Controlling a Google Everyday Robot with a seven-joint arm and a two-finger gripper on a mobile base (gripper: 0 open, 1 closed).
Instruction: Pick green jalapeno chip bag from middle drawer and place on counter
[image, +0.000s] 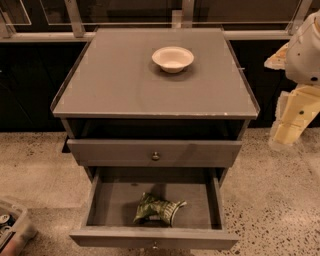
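In the open middle drawer (112, 202), the green jalapeno chip bag (156, 210) lies crumpled on the grey floor, near the front panel and clear of both side walls. Your gripper (294, 116) hangs well off to the right, beside the table (110, 85) edge; it is spread open. Bring it over the drawer, descend straight and take the bag across its bunched middle, likely the firmest hold. Lift clear of the front panel, then set down away from the white bowl (173, 58)
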